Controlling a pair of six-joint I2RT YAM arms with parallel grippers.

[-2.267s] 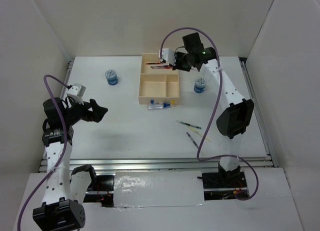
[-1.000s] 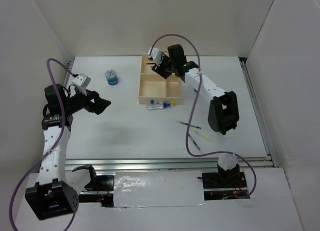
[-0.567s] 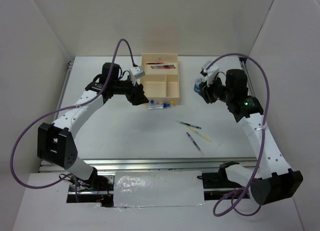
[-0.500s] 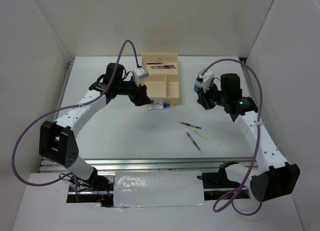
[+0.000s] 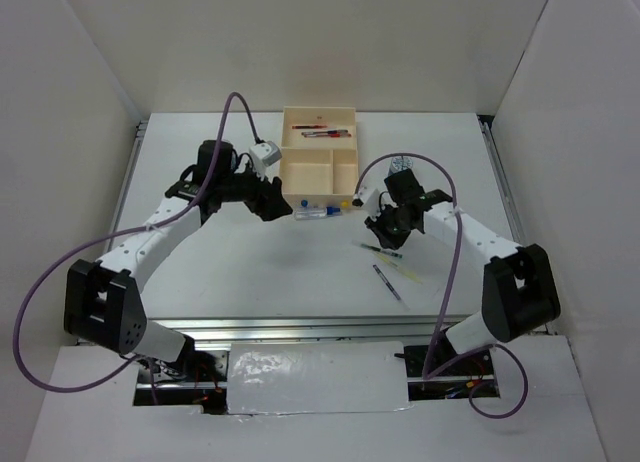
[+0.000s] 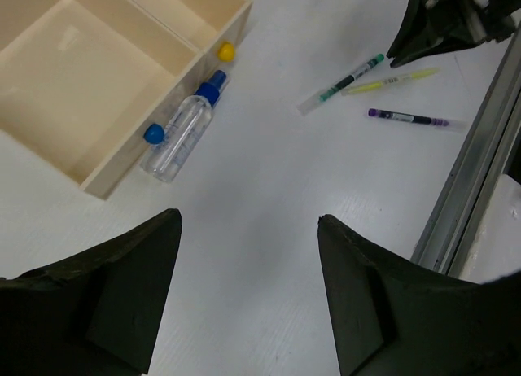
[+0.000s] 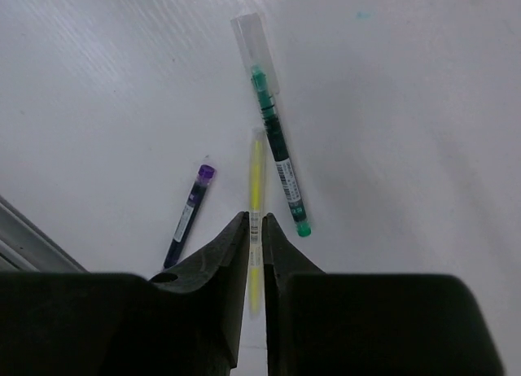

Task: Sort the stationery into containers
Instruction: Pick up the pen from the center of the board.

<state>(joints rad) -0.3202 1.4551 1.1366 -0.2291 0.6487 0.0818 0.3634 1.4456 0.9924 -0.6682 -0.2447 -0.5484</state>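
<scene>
The cream tray [image 5: 283, 172] stands at the table's far middle, with red and dark pens [image 5: 322, 132] in its long far section. A clear bottle with a blue top [image 5: 318, 211] lies along its near wall, also in the left wrist view [image 6: 183, 132]. A tiny yellow piece [image 6: 225, 50] lies beside it. My left gripper [image 5: 275, 200] is open and empty above the table just left of the clear bottle. My right gripper [image 5: 383, 229] is shut and empty, hovering over a green pen [image 7: 277, 140], a yellow pen [image 7: 256, 168] and a purple pen [image 7: 189, 213]. I cannot make out the patterned cylinders.
A metal rail [image 6: 480, 148] runs along the table's near edge, close to the purple pen [image 6: 407, 117]. White walls enclose the table on the left, right and far sides. The two grippers are well over a hand's width apart in front of the tray.
My left arm swung from the far left to the tray's near-left corner. My right arm left the tray, passed the right side, and came down and left over the three loose pens.
</scene>
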